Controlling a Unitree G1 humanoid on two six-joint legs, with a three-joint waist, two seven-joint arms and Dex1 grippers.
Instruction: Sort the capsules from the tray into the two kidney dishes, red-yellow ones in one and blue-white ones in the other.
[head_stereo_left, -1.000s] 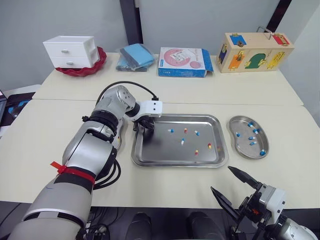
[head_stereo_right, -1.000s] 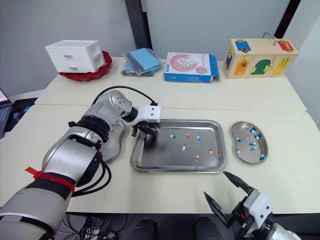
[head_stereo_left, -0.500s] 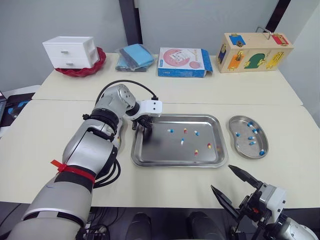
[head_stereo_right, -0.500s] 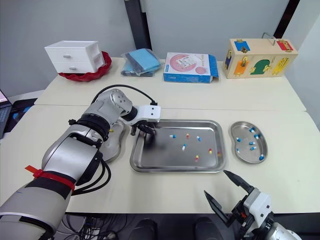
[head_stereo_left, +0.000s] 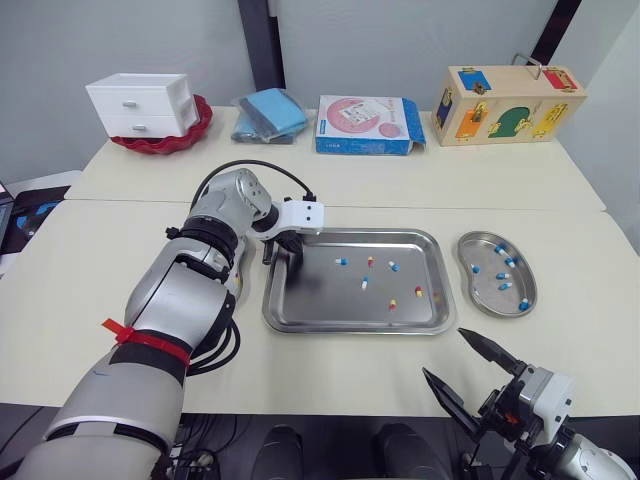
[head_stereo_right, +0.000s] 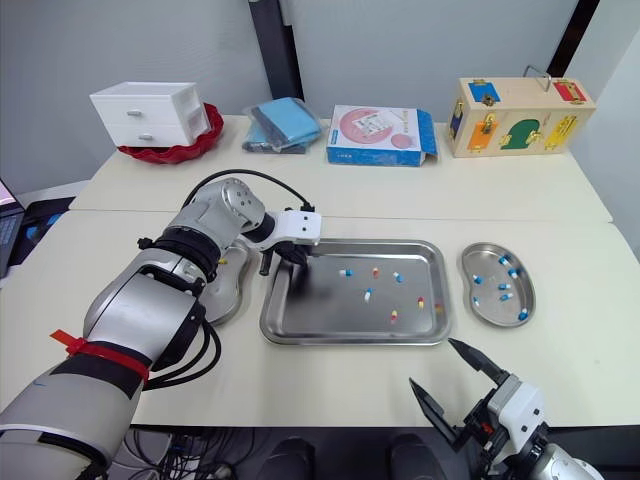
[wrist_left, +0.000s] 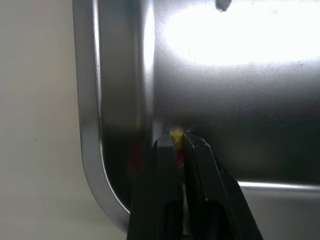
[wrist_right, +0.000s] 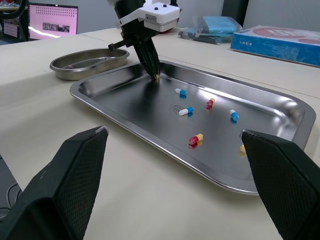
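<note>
Still down at the tray (head_stereo_left: 352, 323) floor, my left gripper (wrist_left: 176, 147) is clamped tight on a red-yellow capsule (wrist_left: 175, 138), near the tray's far-left corner. My right gripper (head_stereo_left: 444, 354) hangs wide open and empty, well short of the tray. Only my tips hold the capsule, so it could squirt out, or I could clip the rim heading for the left dish (head_stereo_right: 232, 292). My arm hides most of that dish, contents mostly unseen.

Left arm: stretched forward, wrist angled downward | left gripper (wrist_right: 156, 76): fingers pinched together, tips pointing down, clamping a red-yellow capsule (wrist_left: 176, 148) | right gripper (head_stereo_left: 443, 352): low, near the body, fingers spread wide, holding nothing
</note>
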